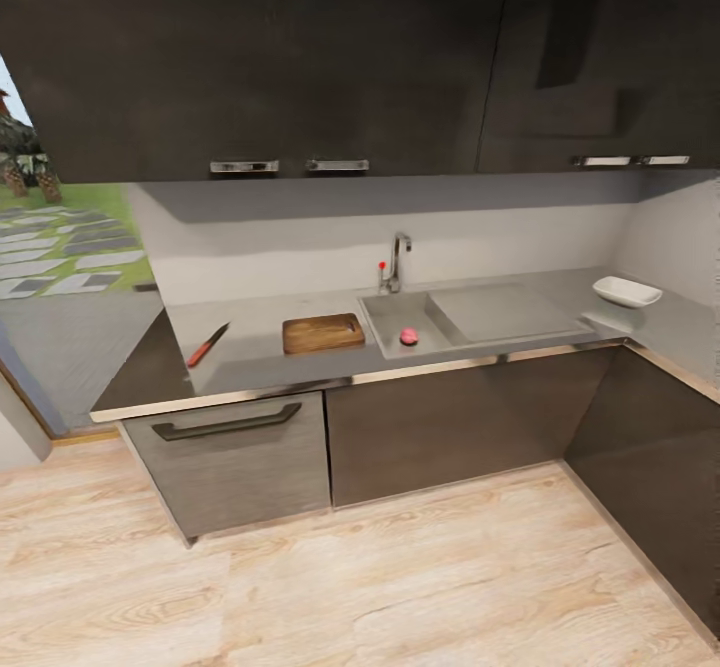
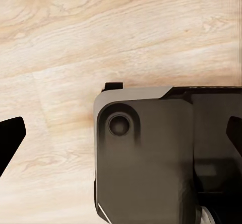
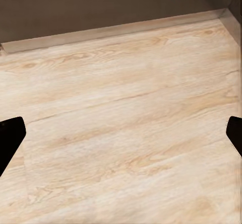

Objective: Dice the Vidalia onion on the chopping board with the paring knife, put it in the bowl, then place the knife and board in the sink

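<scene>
Where the matte grey countertop (image 1: 260, 352) runs under glossy dark cabinets, one rectangular wooden chopping board (image 1: 322, 332) lies just left of the grey sink (image 1: 392, 325). One round pinkish onion (image 1: 408, 336) sits in the basin. One red-handled paring knife (image 1: 207, 345) lies left of the board; one white squarish bowl (image 1: 627, 292) stands far right. Both wrist views face wood-grain floor; left gripper (image 2: 123, 136) and right gripper (image 3: 123, 133) fingertips sit at opposite edges, spread wide, holding nothing.
</scene>
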